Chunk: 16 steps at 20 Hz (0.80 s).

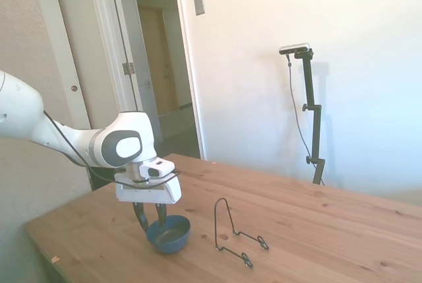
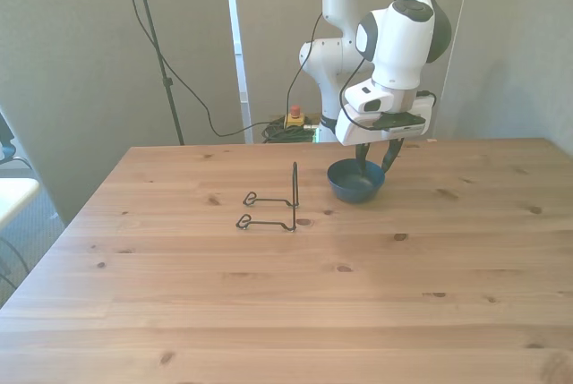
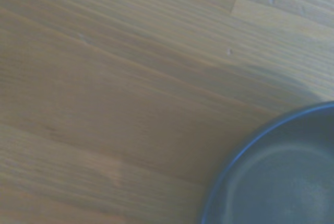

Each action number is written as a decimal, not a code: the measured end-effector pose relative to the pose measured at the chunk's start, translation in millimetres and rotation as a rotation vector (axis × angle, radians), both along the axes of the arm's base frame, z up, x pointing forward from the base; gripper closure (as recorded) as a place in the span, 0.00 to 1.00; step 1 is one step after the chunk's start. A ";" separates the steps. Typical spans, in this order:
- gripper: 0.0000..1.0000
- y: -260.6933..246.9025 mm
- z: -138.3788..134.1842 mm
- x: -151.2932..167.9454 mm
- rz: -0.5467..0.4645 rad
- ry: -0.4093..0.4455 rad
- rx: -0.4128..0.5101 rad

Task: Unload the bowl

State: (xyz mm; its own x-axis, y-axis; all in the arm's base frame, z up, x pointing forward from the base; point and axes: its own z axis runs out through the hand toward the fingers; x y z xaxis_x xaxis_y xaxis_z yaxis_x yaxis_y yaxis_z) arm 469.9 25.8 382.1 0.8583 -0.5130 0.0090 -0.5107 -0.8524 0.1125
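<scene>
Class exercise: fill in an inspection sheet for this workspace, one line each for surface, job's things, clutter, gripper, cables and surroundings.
Surface: wooden table, knotty planks.
Job's things: dark blue bowl sits upright and flat on the table, apart from the wire stand.
Clutter: nothing seen.
Gripper: gripper open, fingers straddling the bowl's rim.
Cables: black cable hangs along the wall behind the table.
Surroundings: open doorway beyond the table in the side view.

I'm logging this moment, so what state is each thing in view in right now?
bowl: upright, flat on the table, nothing visible inside it.
gripper: open, fingers straddling the bowl's rim, not clamped on it.
wire stand: upright on the table, holding nothing, apart from the bowl.
table: bears the bowl and the wire stand.
</scene>
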 end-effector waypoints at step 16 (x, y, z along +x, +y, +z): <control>0.00 -3.9 76.6 -68.3 -0.135 -0.241 -0.020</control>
